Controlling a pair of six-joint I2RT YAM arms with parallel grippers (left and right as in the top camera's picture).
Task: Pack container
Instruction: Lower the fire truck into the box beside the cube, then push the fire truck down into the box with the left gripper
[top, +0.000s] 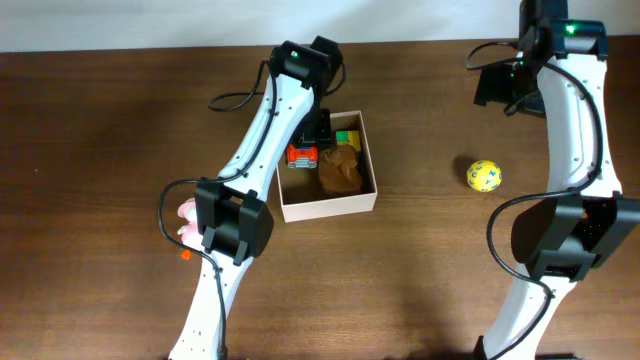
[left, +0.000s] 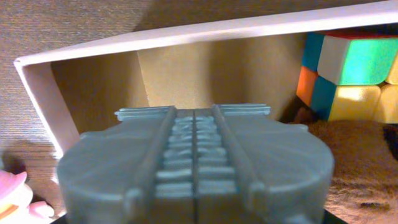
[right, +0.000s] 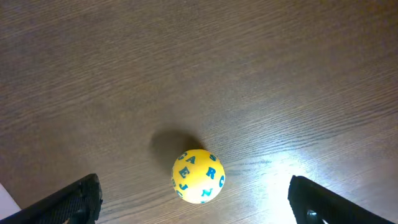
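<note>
The dark wooden surface (top: 100, 120) carries everything, and the container (top: 330, 206) sits near its middle, open side up. The left arm (top: 270, 110) arches over the container's left wall, and the left tool (top: 318, 135) points down into the box. The right arm (top: 575, 110) stands well to the right of the container, with the right tool (top: 498, 86) up near the far edge. Inside the container a brown plush (top: 340, 172) fills the right half. A colour cube (top: 348, 137) sits in the far right corner behind it, and an orange-red toy (top: 301, 156) is by the left wall at the left tool. Only the left wrist view shows the tan inner walls up close, the cube touching the plush, and a grey ribbed part (left: 193, 168) filling the foreground. That part hides the fingers, so I cannot tell whether the left tool is clamped on it. The right wrist view shows its fingers spread wide apart with nothing between them, above a yellow lettered ball (top: 483, 175) that lies right of the container. A pink toy (top: 187, 212) lies left of the container, half hidden by the left arm, with a small orange bit (top: 185, 256) beside it.
</note>
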